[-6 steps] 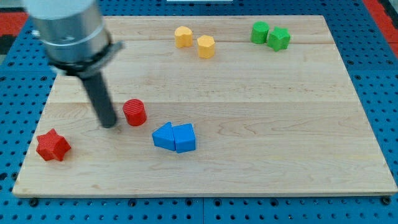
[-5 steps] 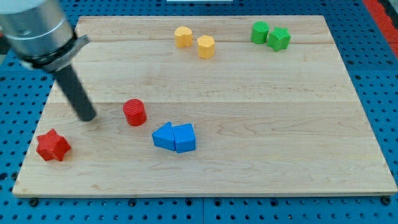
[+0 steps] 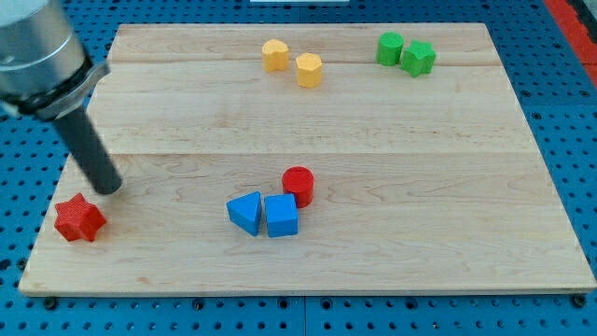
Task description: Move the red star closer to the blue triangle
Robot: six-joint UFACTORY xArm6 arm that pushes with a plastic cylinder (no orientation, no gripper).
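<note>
1. Approach to the red star-shaped block [image 3: 78,218] was judged to be the step in hand; no push on it was seen to be made yet.
2. No jaws were fitted to the arm, so nothing could be gripped: only my tip [image 3: 110,187], the lower end of the straight dark rod, was seen, placed just above and to the view's right of the star, near it but apart.
3. The red star was found near the view's bottom-left corner of the pale wooden board [image 3: 392,243].
4. The blue triangular block [image 3: 246,213] was seen well to the view's right of the star, just beside a blue cube-like block [image 3: 281,216], with a red cylinder [image 3: 298,185] close above that one.
5. It was judged that the tip should next be carried round to the star's left side, so that a push toward the view's right could be made.
</note>
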